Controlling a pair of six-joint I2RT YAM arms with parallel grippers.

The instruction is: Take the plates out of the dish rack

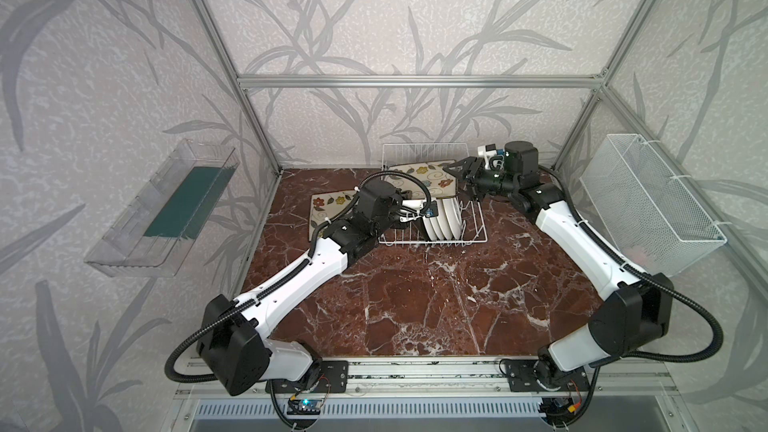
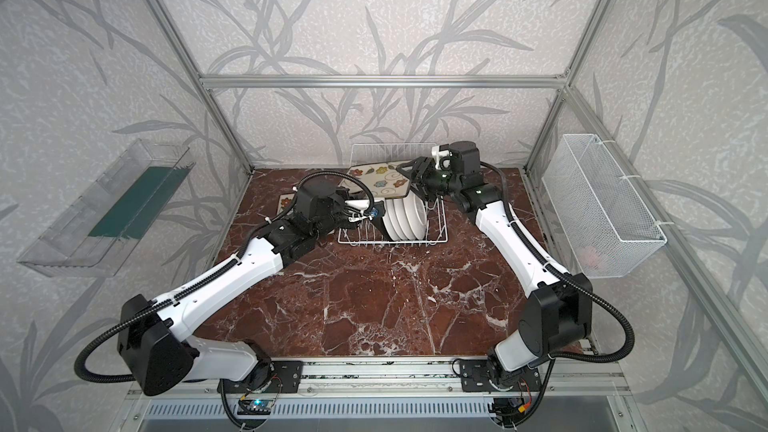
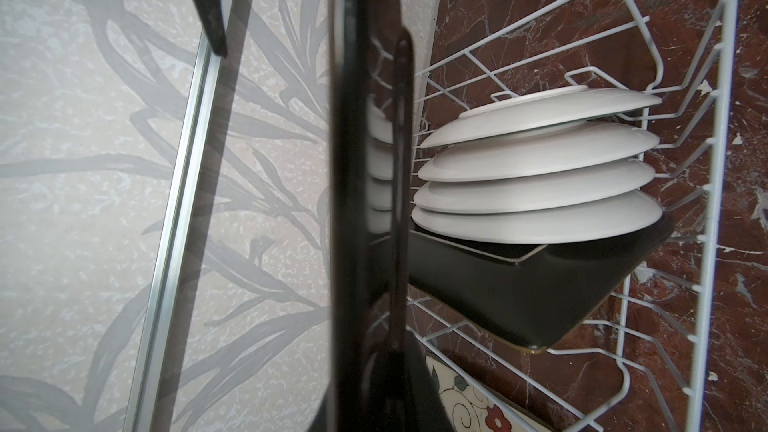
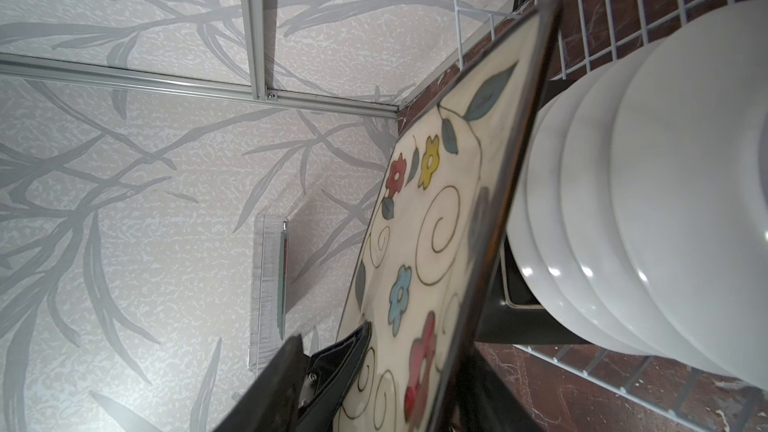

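In both top views the flowered plate (image 1: 419, 180) hangs over the rack's (image 1: 457, 240) far end, lying left-right between left claw (image 1: 402, 195) and right claw (image 1: 457, 179). Left wrist view: the left claw grips its edge. Right wrist view: fingers (image 4: 332, 367) straddle the rim; whether they are pinching yet, I cannot tell.

Flowered plate (image 1: 419, 182) tilted above wire rack (image 1: 415, 240)

This is a robotics lab test cell dressed up as a home kitchen. Bare aluminium framing (image 1: 415, 81) boxes in the worktop (image 1: 415, 305), and its panels carry grey leaf wallpaper (image 1: 374, 14). Two robot arms (image 1: 299, 280) are bolted to a metal rail (image 1: 415, 367) along the near edge, with loose wires and a lit circuit board (image 1: 305, 405) below. The dish rack (image 1: 432, 239) of plates (image 1: 442, 218) on the red marble-look surface supplies the kitchen.
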